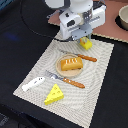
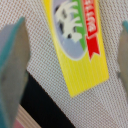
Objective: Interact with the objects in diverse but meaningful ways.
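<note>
My gripper (image 1: 85, 40) holds the small yellow packet (image 1: 87, 44) at the far end of the striped placemat (image 1: 95, 82). In the wrist view the packet (image 2: 80, 45) with its red mark lies between my two fingers (image 2: 12, 75), which grip it on either side. The orange-brown scored bread loaf (image 1: 71, 63) sits on a small tan plate (image 1: 70, 73). The yellow holed cheese wedge (image 1: 54, 94) and the white fish-like piece (image 1: 33, 83) lie at the near end of the mat.
An orange-handled knife (image 1: 82, 57) lies beyond the plate and an orange-handled fork (image 1: 67, 80) lies in front of it. A cream pot (image 1: 123, 19) stands at the exterior view's upper right on a pink mat. The table is black.
</note>
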